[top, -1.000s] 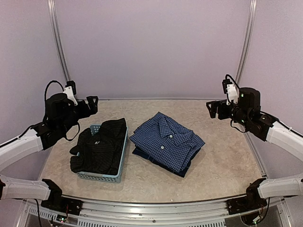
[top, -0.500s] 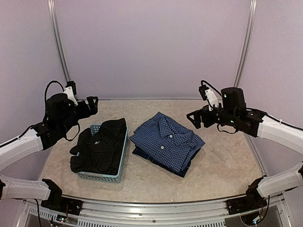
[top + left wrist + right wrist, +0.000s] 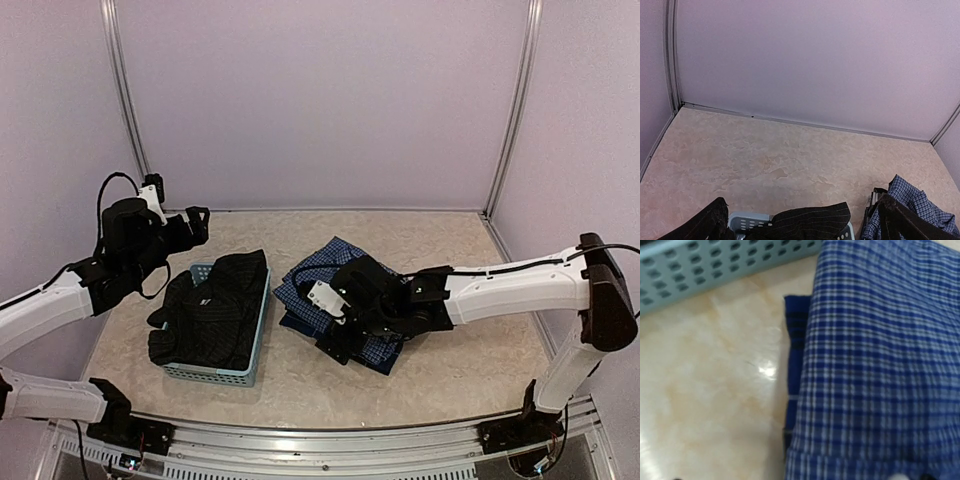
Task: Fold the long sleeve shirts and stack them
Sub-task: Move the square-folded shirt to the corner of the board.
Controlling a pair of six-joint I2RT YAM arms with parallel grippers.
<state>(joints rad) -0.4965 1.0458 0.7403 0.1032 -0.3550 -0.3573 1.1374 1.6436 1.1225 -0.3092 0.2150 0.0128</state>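
The black pinstriped long sleeve shirt (image 3: 215, 305) lies crumpled in a light blue basket (image 3: 215, 375) at the left. The blue small-check long sleeve shirt (image 3: 310, 275) lies folded on the table's middle. My right arm reaches across it, and my right gripper (image 3: 338, 345) hovers low over its near-left edge, open, holding nothing. In the right wrist view the check shirt (image 3: 880, 365) fills the right side and my own fingers do not show. My left gripper (image 3: 197, 222) hangs open behind the basket, above the table. The left wrist view shows its fingers (image 3: 710, 222) wide apart over the black shirt (image 3: 805, 220).
The basket's perforated wall (image 3: 730, 262) stands close to the left of the blue shirt, with a strip of bare marbled table (image 3: 715, 390) between them. Purple walls enclose the table on three sides. Bare table (image 3: 780, 160) stretches behind the basket.
My right arm has swung from the far right down and across the table to the blue shirt's near-left edge. The left arm and both shirts have stayed put.
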